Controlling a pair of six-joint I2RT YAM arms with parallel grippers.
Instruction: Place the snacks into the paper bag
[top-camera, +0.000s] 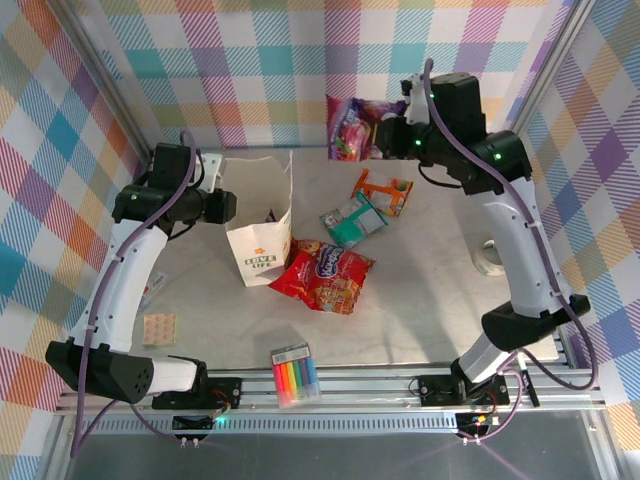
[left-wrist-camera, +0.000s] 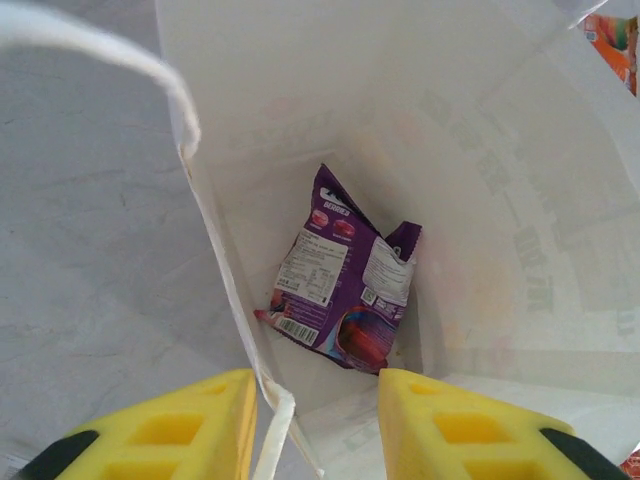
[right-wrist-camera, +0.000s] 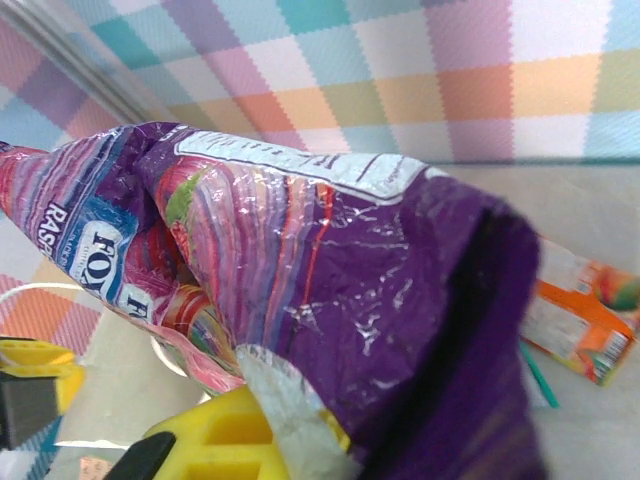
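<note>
The white paper bag (top-camera: 262, 228) stands upright and open, left of the table's middle. My left gripper (top-camera: 228, 207) is at its left rim, open, with the bag's wall (left-wrist-camera: 225, 300) between the yellow fingers (left-wrist-camera: 180, 425). One purple packet (left-wrist-camera: 345, 285) lies at the bottom of the bag. My right gripper (top-camera: 385, 130) is shut on a second purple packet (top-camera: 350, 128), held in the air at the back; the packet (right-wrist-camera: 330, 270) hides one finger. A red packet (top-camera: 322, 275), a teal-and-white packet (top-camera: 353, 220) and an orange packet (top-camera: 383, 190) lie on the table right of the bag.
A clear pack of rainbow markers (top-camera: 295, 375) lies near the front edge. A tape roll (top-camera: 490, 257) sits by the right arm, and a small card (top-camera: 158, 327) lies at the front left. Checked walls enclose the table on three sides.
</note>
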